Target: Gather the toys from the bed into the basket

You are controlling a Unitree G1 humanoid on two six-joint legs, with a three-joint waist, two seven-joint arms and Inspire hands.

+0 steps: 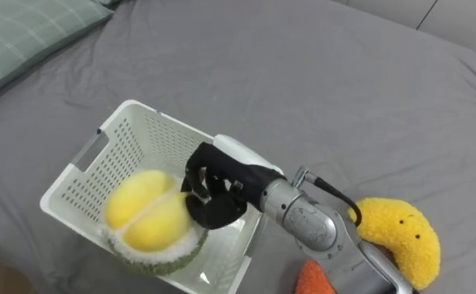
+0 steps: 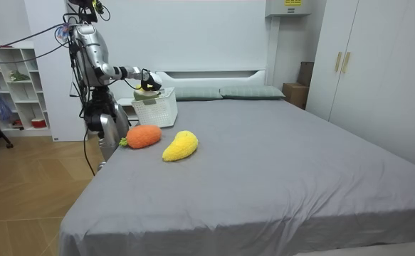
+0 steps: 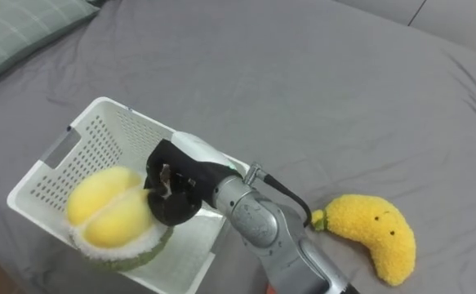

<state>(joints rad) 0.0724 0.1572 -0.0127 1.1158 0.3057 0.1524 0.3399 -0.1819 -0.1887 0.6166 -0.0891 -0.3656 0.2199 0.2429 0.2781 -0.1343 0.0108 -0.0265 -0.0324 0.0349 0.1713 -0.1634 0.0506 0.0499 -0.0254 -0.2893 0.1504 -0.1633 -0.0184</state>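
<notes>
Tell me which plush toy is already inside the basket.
The yellow-and-green durian plush, in the white basket by the right robot hand. The yellow banana plush and orange carrot plush lie on the bed outside it.

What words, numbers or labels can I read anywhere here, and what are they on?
Yellow label high on the wall: too small to read.
White basket, yellow plush fruit, banana toy, orange toy: no writing shows; the banana bears only a small face.
</notes>
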